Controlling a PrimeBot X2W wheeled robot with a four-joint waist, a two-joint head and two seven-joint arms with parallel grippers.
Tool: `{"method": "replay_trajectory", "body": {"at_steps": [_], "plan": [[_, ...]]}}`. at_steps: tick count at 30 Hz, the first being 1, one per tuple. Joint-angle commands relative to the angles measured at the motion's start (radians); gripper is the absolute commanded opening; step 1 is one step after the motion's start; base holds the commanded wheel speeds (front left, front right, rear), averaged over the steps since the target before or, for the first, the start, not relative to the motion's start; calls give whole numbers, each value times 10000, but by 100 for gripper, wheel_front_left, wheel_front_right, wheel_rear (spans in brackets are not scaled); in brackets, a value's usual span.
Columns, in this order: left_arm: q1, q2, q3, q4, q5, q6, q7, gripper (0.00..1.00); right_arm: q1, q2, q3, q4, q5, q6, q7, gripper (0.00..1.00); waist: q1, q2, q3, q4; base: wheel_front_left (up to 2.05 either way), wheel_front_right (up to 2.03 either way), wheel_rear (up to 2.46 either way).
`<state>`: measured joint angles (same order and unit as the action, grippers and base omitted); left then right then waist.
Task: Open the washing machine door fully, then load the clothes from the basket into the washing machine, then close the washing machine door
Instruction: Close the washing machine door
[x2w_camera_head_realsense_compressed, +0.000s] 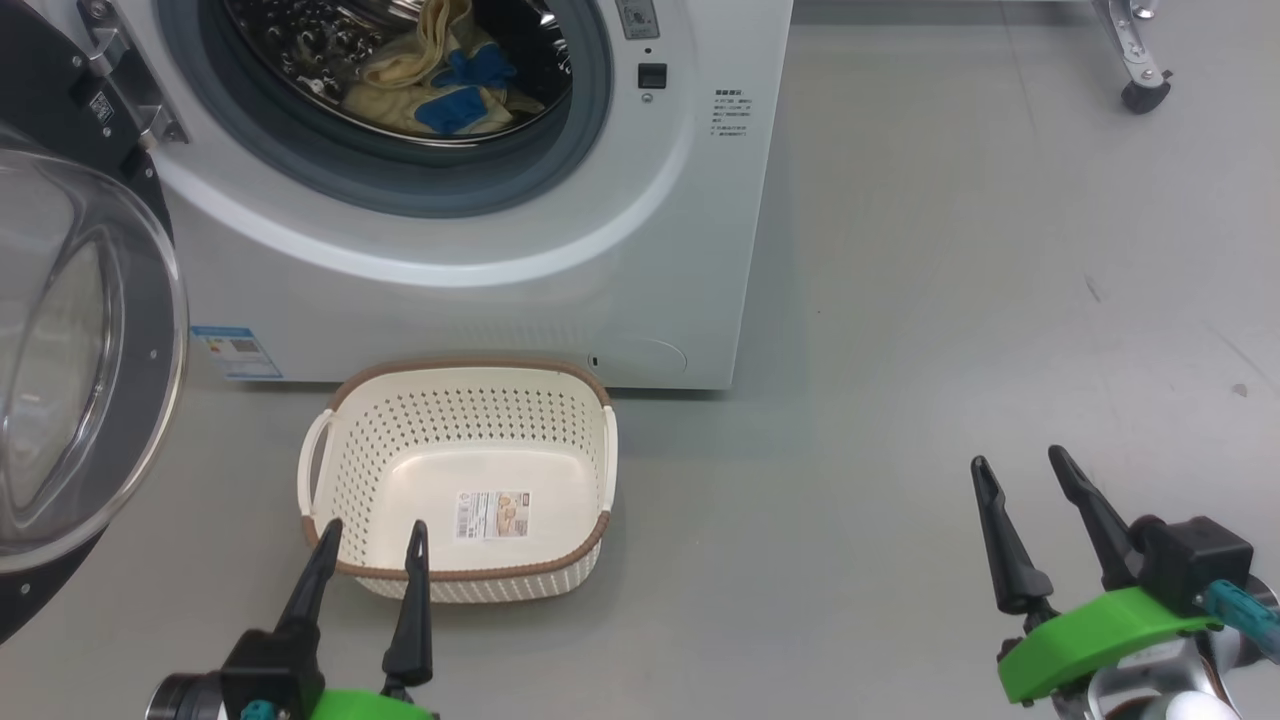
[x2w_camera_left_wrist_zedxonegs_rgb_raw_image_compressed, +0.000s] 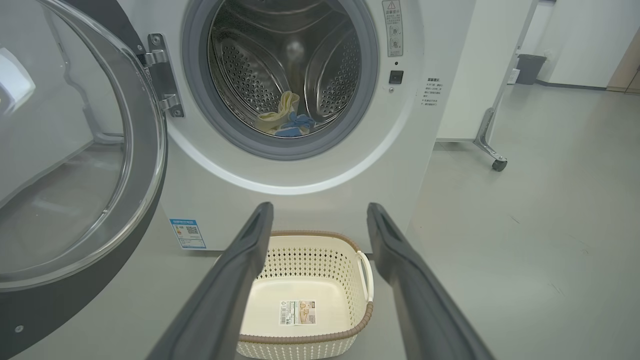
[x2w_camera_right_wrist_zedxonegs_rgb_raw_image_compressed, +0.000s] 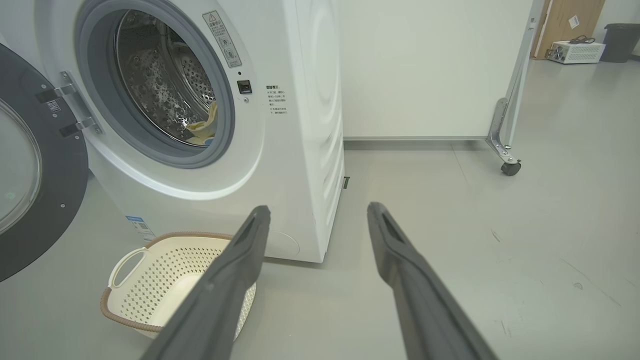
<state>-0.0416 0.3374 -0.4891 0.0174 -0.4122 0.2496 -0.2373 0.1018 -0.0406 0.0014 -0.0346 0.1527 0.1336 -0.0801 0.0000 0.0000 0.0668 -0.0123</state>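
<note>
The white washing machine (x2w_camera_head_realsense_compressed: 500, 240) (x2w_camera_left_wrist_zedxonegs_rgb_raw_image_compressed: 310, 175) (x2w_camera_right_wrist_zedxonegs_rgb_raw_image_compressed: 300, 125) stands with its door (x2w_camera_head_realsense_compressed: 70, 330) (x2w_camera_left_wrist_zedxonegs_rgb_raw_image_compressed: 75, 150) (x2w_camera_right_wrist_zedxonegs_rgb_raw_image_compressed: 30, 165) swung wide open to the left. Cream-yellow clothes (x2w_camera_head_realsense_compressed: 440, 70) (x2w_camera_left_wrist_zedxonegs_rgb_raw_image_compressed: 282, 120) (x2w_camera_right_wrist_zedxonegs_rgb_raw_image_compressed: 202, 131) with blue cuffs lie inside the drum. On the floor in front sits the cream basket (x2w_camera_head_realsense_compressed: 350, 470) (x2w_camera_left_wrist_zedxonegs_rgb_raw_image_compressed: 345, 260) (x2w_camera_right_wrist_zedxonegs_rgb_raw_image_compressed: 150, 290), holding nothing but its label. My left gripper (x2w_camera_head_realsense_compressed: 372, 535) (x2w_camera_left_wrist_zedxonegs_rgb_raw_image_compressed: 320, 212) hovers open at the basket's near rim. My right gripper (x2w_camera_head_realsense_compressed: 1020, 465) (x2w_camera_right_wrist_zedxonegs_rgb_raw_image_compressed: 318, 212) is open over bare floor to the right.
Grey floor spreads to the right of the machine. A white partition on a castor leg (x2w_camera_head_realsense_compressed: 1140, 90) (x2w_camera_left_wrist_zedxonegs_rgb_raw_image_compressed: 497, 162) (x2w_camera_right_wrist_zedxonegs_rgb_raw_image_compressed: 510, 165) stands behind to the right. A dark bin (x2w_camera_left_wrist_zedxonegs_rgb_raw_image_compressed: 530, 67) (x2w_camera_right_wrist_zedxonegs_rgb_raw_image_compressed: 620, 40) and a white metal box (x2w_camera_right_wrist_zedxonegs_rgb_raw_image_compressed: 565, 20) sit far back.
</note>
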Motion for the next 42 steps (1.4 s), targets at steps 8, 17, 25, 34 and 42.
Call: {"method": "replay_trajectory", "body": {"at_steps": [8,17,25,34,42], "plan": [[-540,246,322,-246,109,1512,-123,100,-227,-97,87,-340,-11,-29,-91,100,0,0,-15,113,0,0,0],[-577,185,286,-218,109,1511,-153,100,-156,-97,2,-481,-57,-29,-15,100,0,0,-54,508,0,0,0],[-608,155,262,-221,126,1518,-174,100,-107,-97,19,-596,-51,-29,17,100,0,0,-7,1357,0,0,0],[-602,102,259,-186,98,1517,-193,100,-126,-97,64,-592,-48,-29,13,100,0,0,-92,2722,0,0,0],[-552,24,310,-207,88,1526,-215,100,-181,-97,255,-578,-50,-29,29,100,0,0,-136,3687,0,0,0]]}}
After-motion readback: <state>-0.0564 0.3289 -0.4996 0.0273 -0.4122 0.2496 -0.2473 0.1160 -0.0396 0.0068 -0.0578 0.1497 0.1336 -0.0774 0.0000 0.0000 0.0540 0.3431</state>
